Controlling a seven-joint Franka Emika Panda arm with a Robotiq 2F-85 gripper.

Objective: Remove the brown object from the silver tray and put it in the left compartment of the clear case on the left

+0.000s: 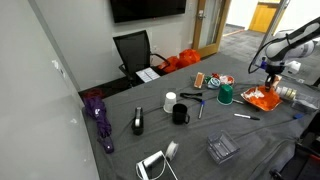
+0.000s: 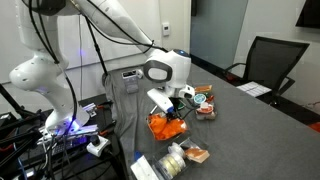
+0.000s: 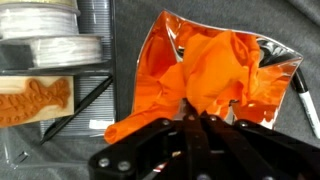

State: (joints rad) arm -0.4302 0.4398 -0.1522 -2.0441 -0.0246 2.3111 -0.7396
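An orange-brown block [image 3: 35, 100] lies in a compartment of the clear case [image 3: 96, 88], next to the compartment with white rolls [image 3: 50, 48]. It also shows as a brown patch in an exterior view [image 2: 197, 154]. The silver tray [image 3: 278, 62] holds a large bright orange pile [image 3: 200, 60]. My gripper [image 3: 193, 118] is shut, its tips at the near edge of that pile. I see some orange material between the fingers, perhaps pinched. In both exterior views the gripper [image 1: 270, 72] [image 2: 172, 108] hangs just over the orange pile [image 1: 264, 99] [image 2: 163, 125].
A black marker [image 3: 306, 100] lies right of the tray. On the table stand a green cup [image 1: 226, 95], a white cup [image 1: 170, 100], a black mug [image 1: 181, 114], an upright orange-brown box [image 1: 199, 78] and a second clear case [image 1: 221, 149]. An office chair [image 1: 134, 50] stands behind.
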